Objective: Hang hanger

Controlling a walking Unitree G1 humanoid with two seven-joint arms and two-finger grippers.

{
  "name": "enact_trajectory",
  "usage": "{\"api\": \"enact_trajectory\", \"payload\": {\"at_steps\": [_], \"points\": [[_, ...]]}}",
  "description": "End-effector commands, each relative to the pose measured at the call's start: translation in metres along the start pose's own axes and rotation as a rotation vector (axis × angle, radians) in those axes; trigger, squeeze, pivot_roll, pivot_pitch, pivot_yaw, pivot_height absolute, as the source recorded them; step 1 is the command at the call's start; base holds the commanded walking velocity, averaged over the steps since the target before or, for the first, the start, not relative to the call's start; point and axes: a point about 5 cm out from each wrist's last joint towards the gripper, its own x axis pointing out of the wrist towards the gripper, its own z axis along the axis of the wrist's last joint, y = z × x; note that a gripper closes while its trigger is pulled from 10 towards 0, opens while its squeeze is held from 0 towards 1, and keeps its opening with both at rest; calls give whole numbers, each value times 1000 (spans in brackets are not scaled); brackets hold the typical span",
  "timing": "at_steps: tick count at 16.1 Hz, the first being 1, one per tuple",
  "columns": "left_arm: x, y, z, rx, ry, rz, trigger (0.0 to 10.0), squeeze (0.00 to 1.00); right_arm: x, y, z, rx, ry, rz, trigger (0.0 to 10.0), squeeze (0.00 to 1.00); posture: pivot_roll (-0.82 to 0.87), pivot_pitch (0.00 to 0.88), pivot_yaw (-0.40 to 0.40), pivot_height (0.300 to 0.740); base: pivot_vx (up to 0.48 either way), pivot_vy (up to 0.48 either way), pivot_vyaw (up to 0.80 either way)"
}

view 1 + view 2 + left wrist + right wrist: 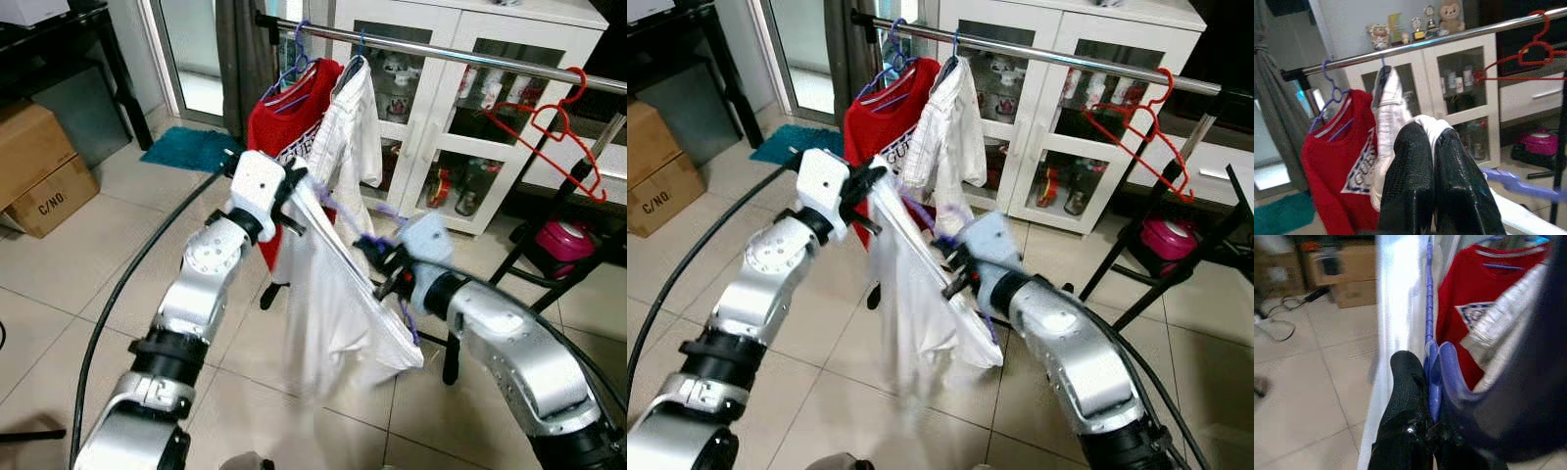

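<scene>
Both grippers' fingers pinch tight: left (294, 186) on limp white shirt (328, 304), right (384, 279) on thin purple hanger (1429, 308).

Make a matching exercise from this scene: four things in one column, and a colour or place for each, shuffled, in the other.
Things:
1. Empty hanger
2. T-shirt with a logo
3. Garment held between both grippers
4. Cardboard box

Descriptions:
A. white, stretched below the rail
B. on the floor at the robot's left
C. red, hooked alone near the rail's right end
D. red, hanging on a purple hanger

Pairs: 1-C, 2-D, 3-A, 4-B

The left gripper and the right gripper each pinch the held load.
</scene>
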Motion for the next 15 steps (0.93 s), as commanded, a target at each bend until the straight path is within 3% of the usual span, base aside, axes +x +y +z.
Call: {"api": "enact_trajectory", "payload": {"at_steps": [1,2,3,4,5,6,7,8,9,10,12,13,14,15], "points": [[2,19,23,39,-100,71,235,0,-3,0,-21,-8,124,3,0,0,-121,0,-2,740,0,0,0],[2,18,23,39,-106,46,235,0,-3,1,-22,-17,132,14,0,0,-118,0,-5,740,0,0,0],[1,-4,19,15,-89,-144,3098,0,-1,1,-20,-8,115,3,0,0,-117,0,-5,740,0,0,0],[0,-14,16,6,-74,-208,2941,0,0,0,-18,8,99,-11,0,0,-117,0,-5,740,0,0,0],[-2,-21,7,17,-28,-228,1922,0,1,-7,-11,54,50,-71,0,0,-122,0,1,740,0,0,0],[-2,-17,3,24,-7,-192,1647,0,2,-11,-6,96,11,-98,0,0,-125,0,4,740,0,0,0],[-3,-14,1,28,6,-165,1647,0,1,-13,-3,124,-15,-114,0,0,-125,0,4,740,0,0,0],[-4,-3,-3,39,32,-84,2588,0,1,-16,4,176,-71,-127,0,0,-125,0,4,740,0,0,0],[-4,1,-4,43,42,-65,2588,0,2,-16,6,190,-85,-128,0,0,-125,0,4,740,0,0,0],[-7,2,-8,38,71,-63,10000,0,3,-17,9,211,-110,-129,0,0,-123,0,0,740,0,0,0],[-16,-6,-18,28,128,-152,10000,0,5,-19,17,251,-165,-145,0,0,-120,0,-6,740,0,0,0],[-19,-8,-21,30,133,-146,10000,604,7,-21,24,281,-201,-157,0,0,-120,0,-7,740,0,0,0],[-19,-8,-22,19,129,-135,10000,1000,8,-23,29,306,-230,-165,0,0,-120,0,-9,740,0,0,0],[-19,-8,-21,16,118,-132,10000,1000,8,-25,31,316,-241,-169,0,0,-120,0,-10,740,0,0,0]]}}
